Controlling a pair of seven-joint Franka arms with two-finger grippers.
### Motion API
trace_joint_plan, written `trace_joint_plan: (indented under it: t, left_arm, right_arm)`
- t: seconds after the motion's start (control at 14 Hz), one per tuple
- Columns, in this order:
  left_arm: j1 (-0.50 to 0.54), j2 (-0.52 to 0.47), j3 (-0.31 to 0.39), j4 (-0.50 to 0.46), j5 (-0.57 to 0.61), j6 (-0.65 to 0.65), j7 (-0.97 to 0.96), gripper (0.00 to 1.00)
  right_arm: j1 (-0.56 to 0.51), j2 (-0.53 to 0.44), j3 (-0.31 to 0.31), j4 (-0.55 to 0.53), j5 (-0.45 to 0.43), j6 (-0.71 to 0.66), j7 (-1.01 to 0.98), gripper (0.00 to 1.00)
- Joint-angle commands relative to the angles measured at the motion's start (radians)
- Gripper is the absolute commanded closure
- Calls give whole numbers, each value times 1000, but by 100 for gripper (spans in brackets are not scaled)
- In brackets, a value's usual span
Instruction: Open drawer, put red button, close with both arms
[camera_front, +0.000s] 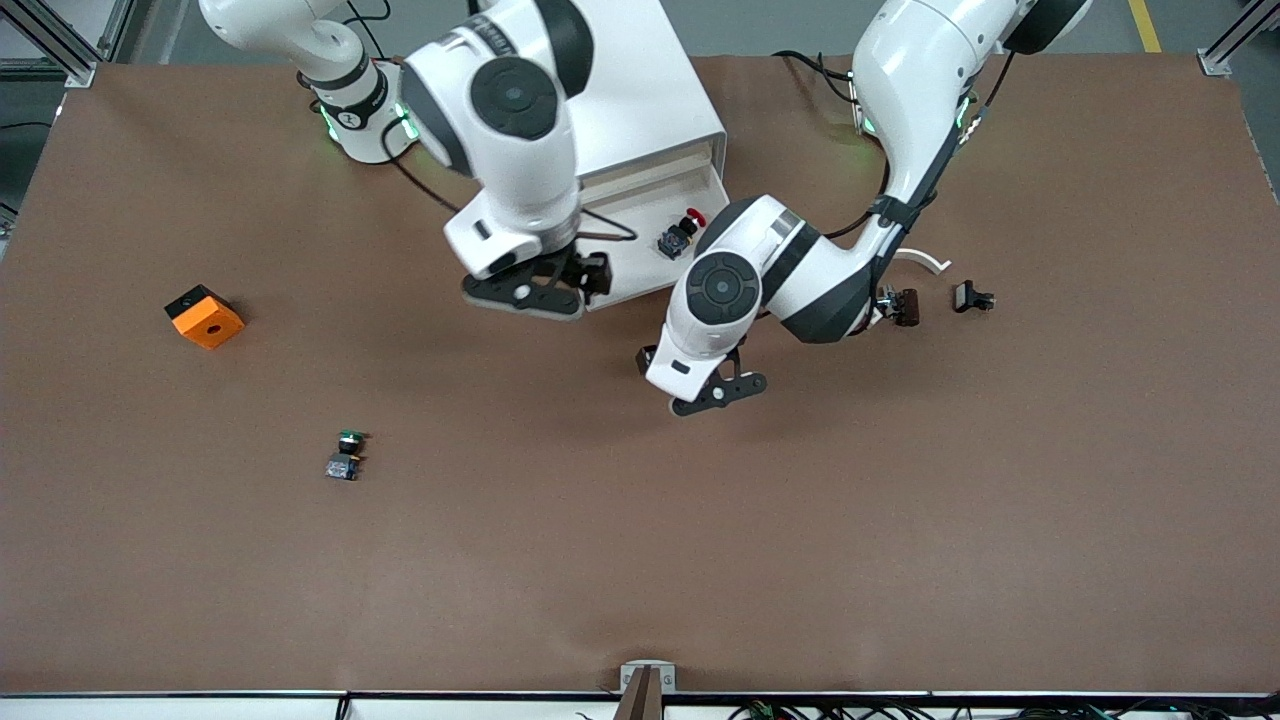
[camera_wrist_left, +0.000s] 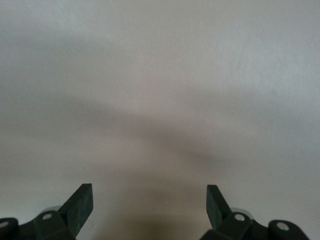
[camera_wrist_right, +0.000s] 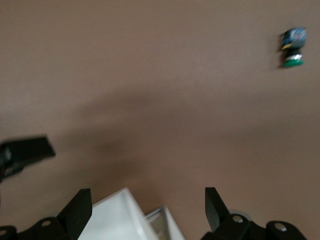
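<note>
The top drawer (camera_front: 650, 200) of the white cabinet (camera_front: 640, 90) stands pulled out toward the front camera. The red button (camera_front: 681, 236) lies in it, near the end toward the left arm. My right gripper (camera_front: 540, 290) is open and empty over the drawer's front edge; in the right wrist view (camera_wrist_right: 148, 195) a white corner of the drawer (camera_wrist_right: 125, 215) shows between its fingers. My left gripper (camera_front: 718, 392) is open and empty over the table, just nearer the camera than the drawer. In the left wrist view (camera_wrist_left: 150, 192) only a plain pale surface shows.
The green button (camera_front: 347, 455) lies on the brown table toward the right arm's end, also in the right wrist view (camera_wrist_right: 292, 47). An orange block (camera_front: 205, 316) sits farther toward that end. Two small black parts (camera_front: 905, 305) (camera_front: 973, 297) and a white curved piece (camera_front: 925, 260) lie toward the left arm's end.
</note>
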Motion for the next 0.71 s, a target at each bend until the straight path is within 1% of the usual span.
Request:
trace_joint_plan:
  t: [0.0,0.14,0.21,0.43,0.64]
  left_arm:
    - [-15,-19,-9,-43,-8,5,-8,0]
    - [-19,-26,-37,-75,-9,2,-8,0]
    - [-19,-34,-46,-87,-9,-6,-11,0]
    - [-14,-48,-77,-109,-35,-38,-34,0]
    - [-12,-60,-93,-115,-86,-95,-46,0]
  right_arm:
    - [-164,-44,22,20,-6,-84,-157,0]
    - [-255,-45,22,72,-3,-170,-371,0]
    - [-302,-45,22,89,-3,-207,-437,0]
    - [-459,-47,27,118,7,-250,-617,0]
    - [-574,-44,25,213,4,-359,-767,0]
